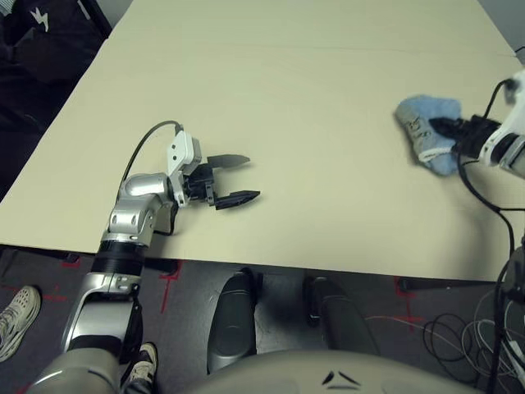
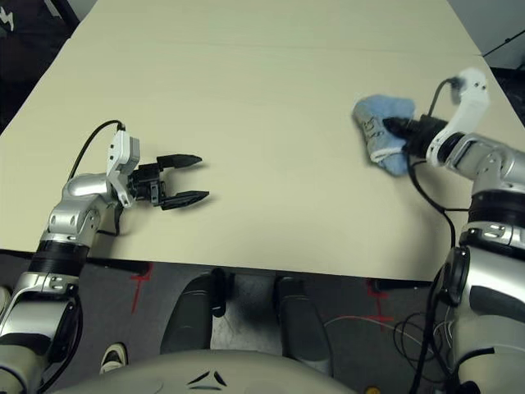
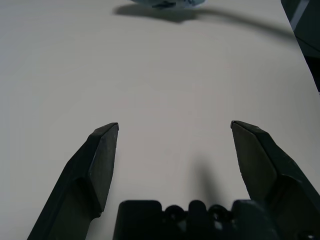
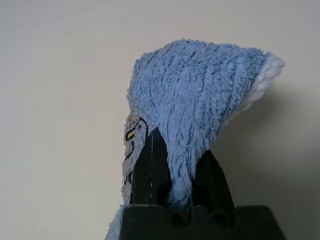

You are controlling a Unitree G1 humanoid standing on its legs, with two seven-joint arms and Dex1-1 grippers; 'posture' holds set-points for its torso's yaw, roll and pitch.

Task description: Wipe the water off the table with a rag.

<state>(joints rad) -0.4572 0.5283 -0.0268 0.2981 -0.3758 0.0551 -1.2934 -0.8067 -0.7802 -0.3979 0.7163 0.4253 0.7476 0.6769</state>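
Rag held in right gripper at the right side of the desk; no water visible.

The rag [image 4: 200, 105], light blue terry, is bunched and pinched between the jaws of the right gripper [image 2: 394, 131], clenched on a fold, with the rest of the cloth lying on the desk [image 1: 287, 98]. Left gripper [image 1: 232, 179] rests near the front edge, well apart, jaws released and holding nothing. No droplets can be made out on the pale surface. Risk, as judged: only a narrow fold is gripped, so dragging friction may pull the cloth free; wiping where no droplets can be seen could miss them.
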